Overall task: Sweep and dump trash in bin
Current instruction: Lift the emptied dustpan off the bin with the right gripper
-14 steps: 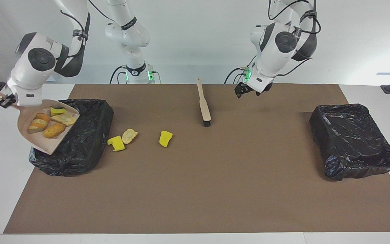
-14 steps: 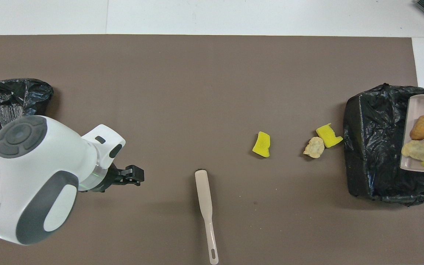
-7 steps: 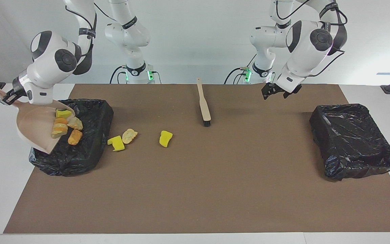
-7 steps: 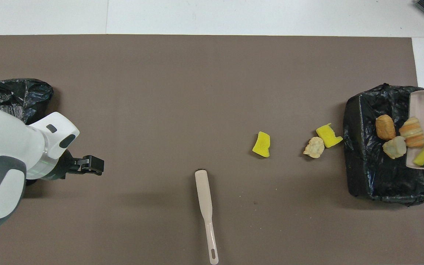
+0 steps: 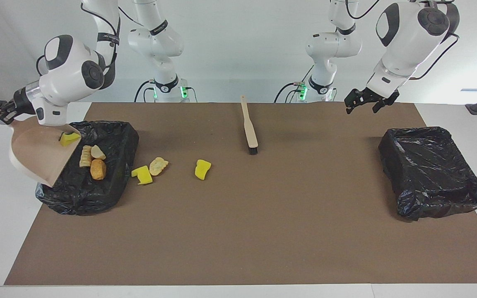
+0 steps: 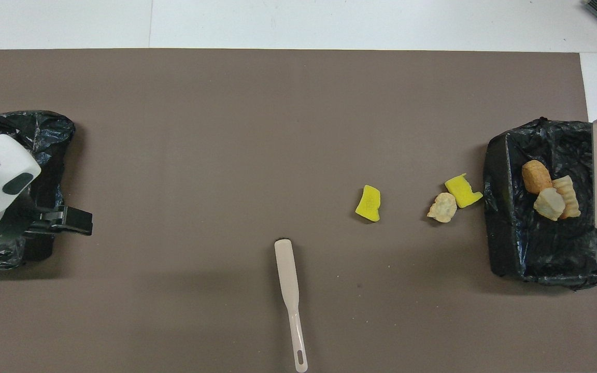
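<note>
My right gripper (image 5: 1, 116) is shut on the handle of the beige dustpan (image 5: 35, 153), tipped steeply over the black-lined bin (image 5: 77, 198) at the right arm's end. Three pastries (image 5: 97, 169) lie in that bin (image 6: 506, 233). A green-backed sponge (image 5: 68, 138) clings at the pan's lip. On the mat beside the bin lie a yellow sponge (image 5: 142, 174), a pale pastry (image 5: 158, 165) and, toward the middle, another yellow sponge (image 5: 202, 169). My left gripper (image 5: 362, 104) hangs open and empty over the mat near the other bin (image 5: 433, 174).
The beige brush (image 5: 249, 130) with black bristles lies on the brown mat at the middle, its handle toward the robots. The second black-lined bin (image 6: 18, 129) stands at the left arm's end with nothing showing inside.
The dustpan tipped up steeply and three pastries slid from it into the bin; the green-backed sponge stayed at the lip. The left arm rose and swung toward its own end of the table.
</note>
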Available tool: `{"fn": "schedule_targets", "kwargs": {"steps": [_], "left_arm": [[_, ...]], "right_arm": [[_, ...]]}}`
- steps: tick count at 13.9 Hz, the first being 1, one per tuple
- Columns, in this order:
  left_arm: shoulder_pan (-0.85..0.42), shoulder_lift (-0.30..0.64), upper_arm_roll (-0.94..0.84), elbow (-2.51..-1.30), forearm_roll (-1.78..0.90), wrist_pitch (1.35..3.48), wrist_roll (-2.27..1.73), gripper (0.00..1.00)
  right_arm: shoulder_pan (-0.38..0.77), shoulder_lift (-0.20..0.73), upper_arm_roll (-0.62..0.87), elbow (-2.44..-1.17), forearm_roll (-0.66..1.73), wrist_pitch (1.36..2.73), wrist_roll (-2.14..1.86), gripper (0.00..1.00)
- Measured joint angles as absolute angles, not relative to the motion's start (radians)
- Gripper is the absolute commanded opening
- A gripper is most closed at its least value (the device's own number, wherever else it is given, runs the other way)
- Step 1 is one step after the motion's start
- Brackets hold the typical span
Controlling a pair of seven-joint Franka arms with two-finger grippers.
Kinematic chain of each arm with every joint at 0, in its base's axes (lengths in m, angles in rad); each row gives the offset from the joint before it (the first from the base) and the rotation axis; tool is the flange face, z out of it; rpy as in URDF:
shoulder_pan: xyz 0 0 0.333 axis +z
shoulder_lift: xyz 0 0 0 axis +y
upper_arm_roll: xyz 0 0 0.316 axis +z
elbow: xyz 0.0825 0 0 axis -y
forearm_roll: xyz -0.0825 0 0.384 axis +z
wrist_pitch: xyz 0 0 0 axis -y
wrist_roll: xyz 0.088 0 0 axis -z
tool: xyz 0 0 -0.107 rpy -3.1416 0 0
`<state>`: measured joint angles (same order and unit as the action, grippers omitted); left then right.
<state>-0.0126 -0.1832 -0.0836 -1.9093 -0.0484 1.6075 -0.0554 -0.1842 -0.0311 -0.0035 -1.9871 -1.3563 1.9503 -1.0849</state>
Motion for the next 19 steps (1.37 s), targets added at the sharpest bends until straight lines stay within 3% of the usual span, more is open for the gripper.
{"fn": "schedule_targets", "kwargs": {"steps": [5, 10, 19], "left_arm": [[0.033, -0.184, -0.082, -1.827, -0.048, 1.567, -0.007, 1.00], [0.034, -0.147, -0.098, -1.784, -0.028, 1.543, -0.014, 1.00], [0.035, -0.060, -0.102, -1.623, 0.004, 1.585, -0.020, 1.00]], "right_arm": [[-0.113, -0.032, 0.007, -1.978, -1.525, 1.950, -1.085, 0.00], [-0.095, -0.032, 0.008, -1.962, -1.518, 1.950, -1.084, 0.00], [-0.093, -0.031, 0.016, -1.885, -1.030, 1.951, -1.111, 0.00]]}}
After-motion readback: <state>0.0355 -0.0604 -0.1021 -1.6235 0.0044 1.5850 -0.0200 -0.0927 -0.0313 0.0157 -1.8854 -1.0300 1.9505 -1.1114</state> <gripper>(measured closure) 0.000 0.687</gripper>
